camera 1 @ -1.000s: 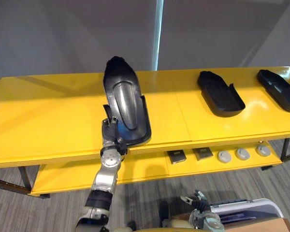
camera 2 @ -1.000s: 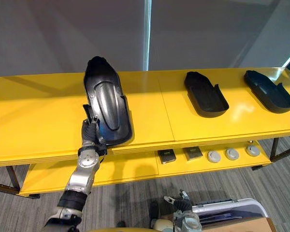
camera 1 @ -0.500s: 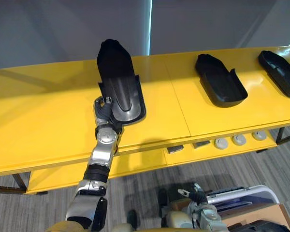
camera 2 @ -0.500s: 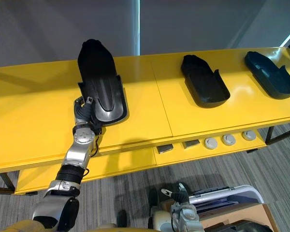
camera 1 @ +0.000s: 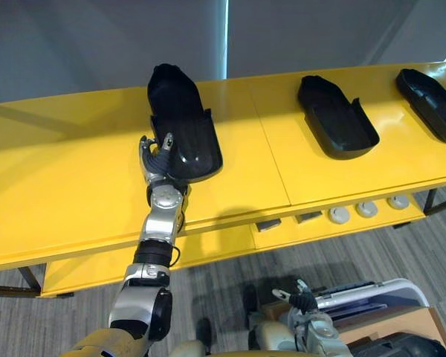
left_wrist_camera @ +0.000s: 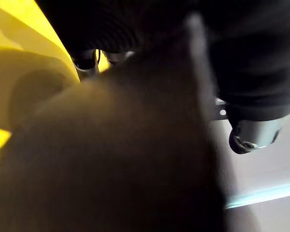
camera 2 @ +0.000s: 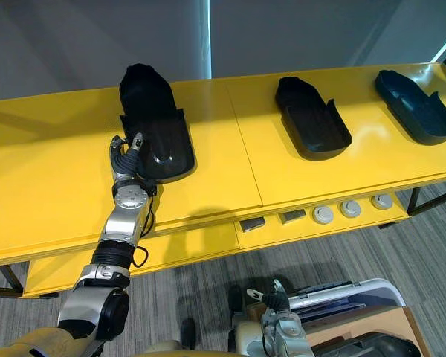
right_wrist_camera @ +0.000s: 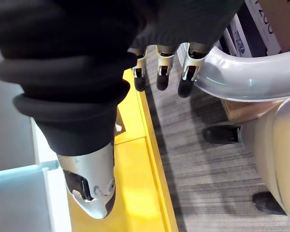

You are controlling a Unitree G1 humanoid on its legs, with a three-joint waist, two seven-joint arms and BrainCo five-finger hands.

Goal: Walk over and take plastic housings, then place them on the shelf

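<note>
A long black plastic housing [camera 1: 180, 134] is held tilted over the yellow shelf top [camera 1: 74, 186], left of the middle. My left hand [camera 1: 154, 155] is at its near left corner, still holding the housing by its rim. The left wrist view has the dark housing [left_wrist_camera: 135, 159] pressed close against it. Two more black housings [camera 1: 336, 126] [camera 1: 431, 111] rest on the same top to the right. My right hand [camera 1: 301, 301] hangs low by my side, fingers [right_wrist_camera: 160, 72] straight and holding nothing.
On the lower shelf sit two small dark squares [camera 1: 267, 224] [camera 1: 308, 217] and three grey discs [camera 1: 366, 210]. A white bin and a cardboard box [camera 1: 372, 297] stand on the grey carpet at the lower right. The top's left half is bare yellow.
The housing was tilted up with my left hand shut on its near end; now it is further back and lower but still tilted, and the hand still holds it. The camera has also shifted.
</note>
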